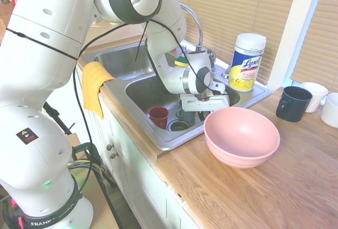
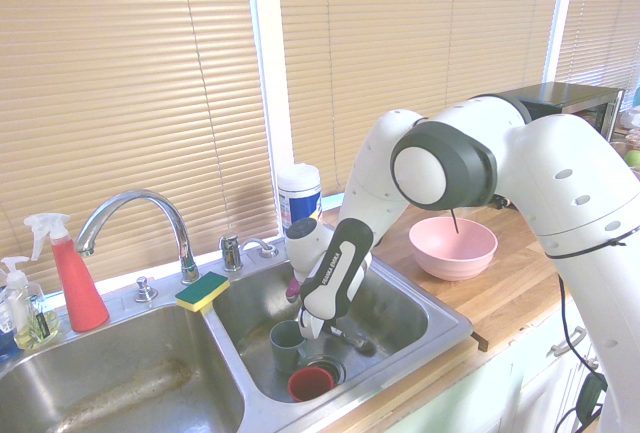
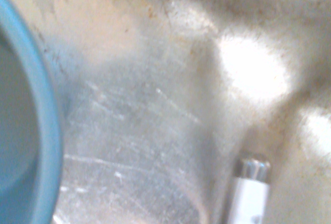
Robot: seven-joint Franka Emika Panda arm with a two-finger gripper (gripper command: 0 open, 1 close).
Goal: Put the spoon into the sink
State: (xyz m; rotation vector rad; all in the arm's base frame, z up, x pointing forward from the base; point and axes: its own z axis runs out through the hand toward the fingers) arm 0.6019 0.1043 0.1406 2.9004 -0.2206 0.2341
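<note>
One spoon (image 3: 249, 193) shows low over the sink (image 1: 158, 140) floor, beside the teal cup (image 3: 23, 125). Tool (image 2: 345, 338) spread: can't tell. Open fully, then lift straight clear of the cups.

Wooden countertop (image 1: 274, 186) carries pink bowl (image 1: 241, 135), dark mug (image 1: 293, 103), two white cups (image 1: 317, 94).

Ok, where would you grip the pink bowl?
Probably the rim, from above. The pink bowl sits upright and open on the counter and looks too wide to span, so pinch its thin wall across the lip, on the side nearest the sink.
</note>
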